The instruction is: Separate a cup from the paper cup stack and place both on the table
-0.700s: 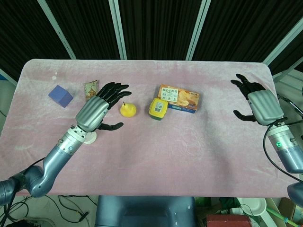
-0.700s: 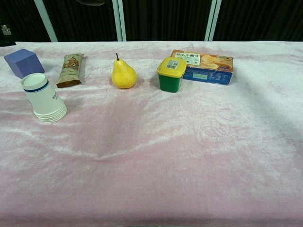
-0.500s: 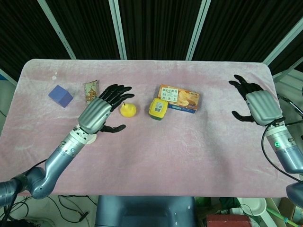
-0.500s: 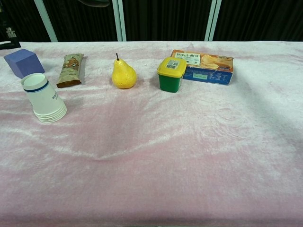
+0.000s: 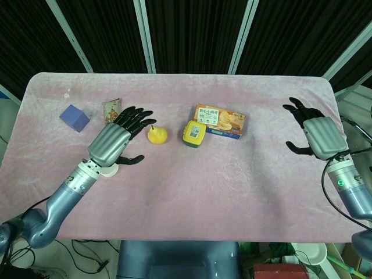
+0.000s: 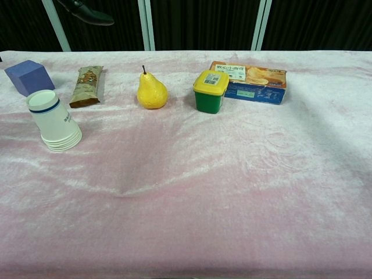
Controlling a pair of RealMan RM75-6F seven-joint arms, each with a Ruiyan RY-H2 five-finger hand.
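2 spread hands [image 5: 114, 141] [image 5: 317, 133] above pink table [image 5: 232, 174]

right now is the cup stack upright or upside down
Upside down. In the chest view the paper cup stack rests on the table on its layered rims, closed base on top.

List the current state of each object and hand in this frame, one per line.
paper cup stack: nested, upside down, ungrasped
left hand: empty, fingers spread, above the stack
right hand: empty, fingers spread, at table's right edge
green container: upright, yellow lid on
cracker box: lying flat
pear: upright
snack packet: lying flat
purple block: resting on the table
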